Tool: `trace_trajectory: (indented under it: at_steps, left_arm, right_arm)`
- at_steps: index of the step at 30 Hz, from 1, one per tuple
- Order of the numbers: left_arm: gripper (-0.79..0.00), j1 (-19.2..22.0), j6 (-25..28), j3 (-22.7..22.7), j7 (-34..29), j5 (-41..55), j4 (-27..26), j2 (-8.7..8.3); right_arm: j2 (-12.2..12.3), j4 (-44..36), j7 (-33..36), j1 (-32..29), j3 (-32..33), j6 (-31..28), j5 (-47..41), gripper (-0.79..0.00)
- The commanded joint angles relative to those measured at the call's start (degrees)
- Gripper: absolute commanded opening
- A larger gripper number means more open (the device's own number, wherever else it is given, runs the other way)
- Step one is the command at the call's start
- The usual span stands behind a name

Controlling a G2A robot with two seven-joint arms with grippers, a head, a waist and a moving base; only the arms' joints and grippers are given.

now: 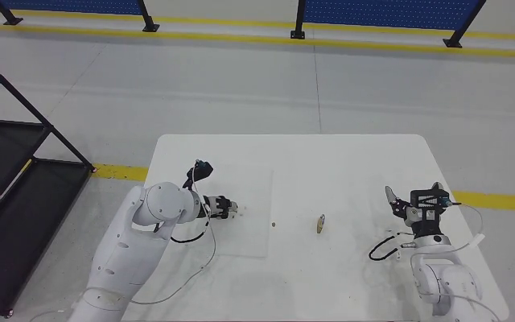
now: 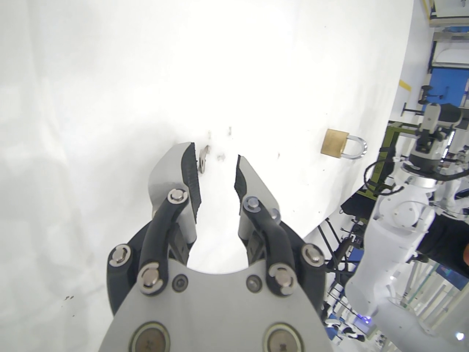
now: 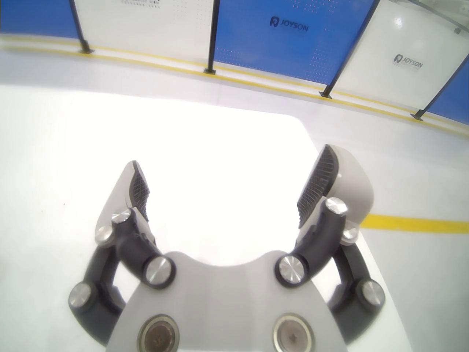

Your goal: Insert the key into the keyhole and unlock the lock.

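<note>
A brass padlock [image 1: 320, 224] with a steel shackle lies on the white table [image 1: 346, 169] right of centre; the left wrist view shows the padlock [image 2: 342, 143] too. A small silver key [image 2: 203, 159] lies flat on the table, just past the tip of one finger of my left gripper [image 2: 215, 152]. That gripper is open, low over the table, and holds nothing. In the top view the left gripper [image 1: 232, 209] points toward the padlock from the left. My right gripper [image 3: 231, 159] is wide open and empty, near the table's right edge [image 1: 413, 193].
A thin clear sheet [image 1: 241, 211] lies on the table under the left gripper. Small dark specks [image 2: 221, 156] dot the surface near the key. A black cart [image 1: 32, 185] stands on the floor to the left. Blue and white fence panels [image 3: 256, 19] stand behind the table.
</note>
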State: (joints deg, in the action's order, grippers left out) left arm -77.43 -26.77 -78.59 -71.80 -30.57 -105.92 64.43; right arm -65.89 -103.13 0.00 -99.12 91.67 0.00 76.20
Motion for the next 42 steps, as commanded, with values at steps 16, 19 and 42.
trace_trajectory:
  at_steps: [16, 19, 42]
  left_arm:
    - [-0.625, 1.33, -0.21, 1.54, 0.80, 1.08, 2.32, -0.58]
    - [-0.631, 1.51, -0.26, 1.78, 0.93, 1.09, 2.48, -0.69]
    - [-0.785, 1.43, -0.28, 3.06, -2.17, -7.35, -3.43, -2.45]
  right_arm:
    - [0.00, 0.00, 0.00, 0.00, 0.00, 0.00, 0.00, 0.000]
    - [0.00, 0.00, 0.00, 0.00, 0.00, 0.00, 0.00, 0.000]
    - [0.00, 0.00, 0.00, 0.00, 0.00, 0.00, 0.00, 0.000]
